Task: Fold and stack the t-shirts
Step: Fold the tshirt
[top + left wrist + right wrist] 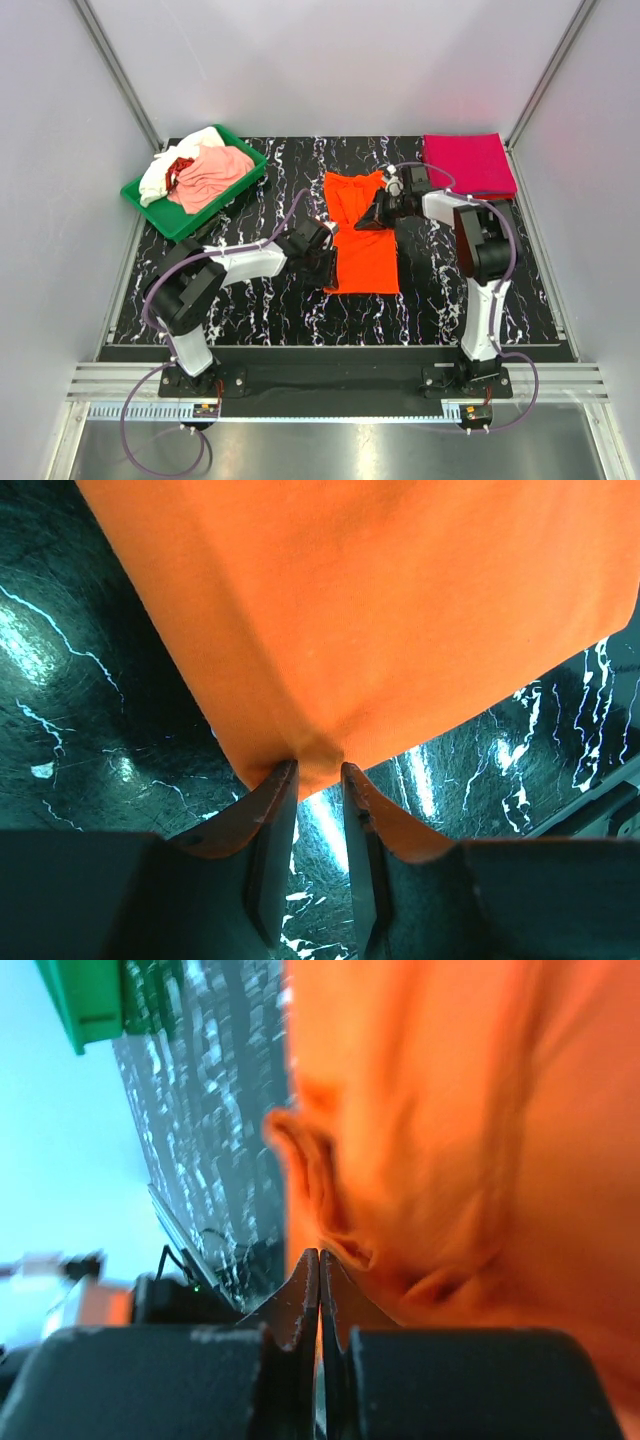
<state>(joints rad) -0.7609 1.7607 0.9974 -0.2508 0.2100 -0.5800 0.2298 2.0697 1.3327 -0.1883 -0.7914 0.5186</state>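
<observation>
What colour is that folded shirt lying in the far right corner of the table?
Magenta-pink and plain, no pattern. The folded shirt shows best in the top view.

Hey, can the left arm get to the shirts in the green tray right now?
Probably. The piled shirts in the green tray lie back-left of the left gripper, with only bare table between. Its fingers are part open at the orange t-shirt's corner and hold nothing, so it wouldn't need to let go first.
</observation>
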